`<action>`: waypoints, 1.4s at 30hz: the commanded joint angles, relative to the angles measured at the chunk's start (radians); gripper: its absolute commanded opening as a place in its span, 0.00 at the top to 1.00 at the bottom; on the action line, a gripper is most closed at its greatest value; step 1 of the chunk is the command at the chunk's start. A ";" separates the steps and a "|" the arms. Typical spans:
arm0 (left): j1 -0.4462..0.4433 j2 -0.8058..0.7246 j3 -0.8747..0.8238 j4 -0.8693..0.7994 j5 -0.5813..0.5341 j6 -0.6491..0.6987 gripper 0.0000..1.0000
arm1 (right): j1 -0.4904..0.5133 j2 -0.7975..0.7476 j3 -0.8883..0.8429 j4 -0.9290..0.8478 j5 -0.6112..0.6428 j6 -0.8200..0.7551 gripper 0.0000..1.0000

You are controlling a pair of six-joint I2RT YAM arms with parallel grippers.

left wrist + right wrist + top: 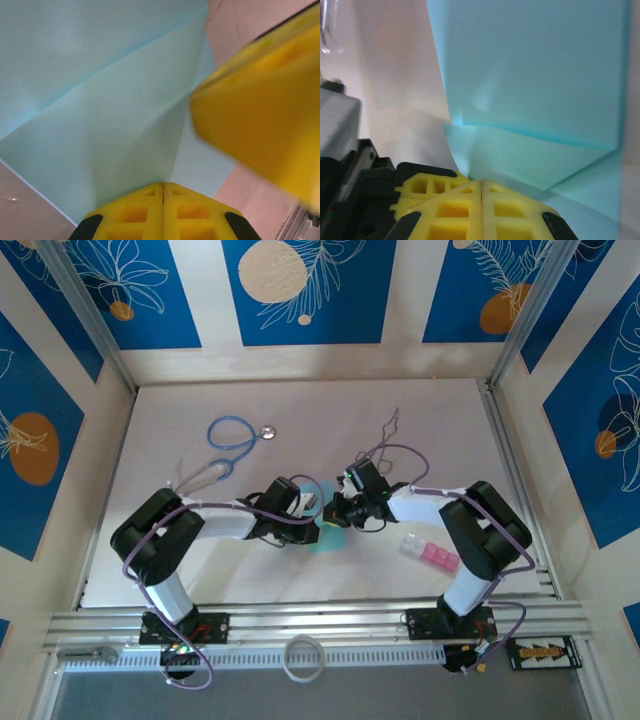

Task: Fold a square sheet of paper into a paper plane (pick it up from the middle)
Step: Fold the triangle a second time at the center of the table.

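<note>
The square sheet of paper (pixel 325 533), light turquoise with folds and creases in it, lies at the table's near middle between both arms. My left gripper (pixel 320 514) and right gripper (pixel 333 514) meet tip to tip over it. In the left wrist view the shut gripper (pixel 163 185) sits where a crease of the paper (pixel 100 100) runs into its seam, with the right gripper's yellow finger (pixel 260 115) close beside it. The right gripper (pixel 481 181) is shut the same way on a crease of the paper (pixel 535 75). Whether the paper has the paper plane's shape I cannot tell.
A blue-tubed stethoscope (pixel 232 440) lies at the back left. Small pink and clear blocks (pixel 432 553) sit near the right arm. A white ring (pixel 303 657) rests on the front rail. The metal rail (pixel 320 620) runs along the near edge.
</note>
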 commanded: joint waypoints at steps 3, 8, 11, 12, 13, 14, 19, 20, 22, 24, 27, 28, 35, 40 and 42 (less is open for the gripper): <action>0.003 0.037 -0.020 -0.114 -0.037 0.020 1.00 | -0.005 0.091 -0.027 0.018 0.015 0.010 1.00; 0.004 0.042 -0.039 -0.118 -0.031 0.030 1.00 | -0.077 0.095 -0.071 0.084 0.014 0.031 1.00; 0.004 0.047 -0.049 -0.112 -0.030 0.025 1.00 | -0.109 0.084 -0.065 0.074 0.035 0.031 1.00; 0.003 0.047 -0.053 -0.108 -0.030 0.023 1.00 | -0.119 0.086 -0.058 0.066 0.045 0.025 1.00; 0.003 0.047 -0.057 -0.105 -0.029 0.023 1.00 | -0.130 0.090 -0.052 0.059 0.050 0.021 1.00; 0.003 0.048 -0.059 -0.103 -0.028 0.023 1.00 | -0.139 0.093 -0.045 0.048 0.061 0.024 1.00; 0.003 0.044 -0.063 -0.106 -0.031 0.031 1.00 | -0.175 0.087 -0.048 0.031 0.145 0.045 1.00; 0.003 0.042 -0.063 -0.105 -0.032 0.032 1.00 | -0.186 0.088 -0.054 0.043 0.142 0.048 1.00; 0.004 0.041 -0.063 -0.107 -0.034 0.040 1.00 | -0.211 0.085 -0.065 0.080 0.107 0.055 1.00; 0.004 0.044 -0.060 -0.111 -0.032 0.048 1.00 | -0.217 0.073 -0.058 0.066 0.114 0.052 1.00; 0.003 0.044 -0.056 -0.114 -0.032 0.060 1.00 | -0.219 0.045 -0.045 0.016 0.164 0.041 1.00; 0.004 0.043 -0.056 -0.116 -0.033 0.063 1.00 | -0.222 0.035 -0.044 0.010 0.166 0.038 1.00; 0.004 0.043 -0.048 -0.114 -0.024 0.082 1.00 | -0.181 -0.098 -0.078 0.038 0.171 0.014 1.00; 0.005 0.045 -0.040 -0.114 -0.022 0.087 1.00 | -0.137 -0.114 -0.097 0.095 0.067 0.018 0.99; 0.005 0.046 -0.038 -0.111 -0.022 0.085 1.00 | -0.117 -0.080 -0.085 0.105 0.025 0.022 0.99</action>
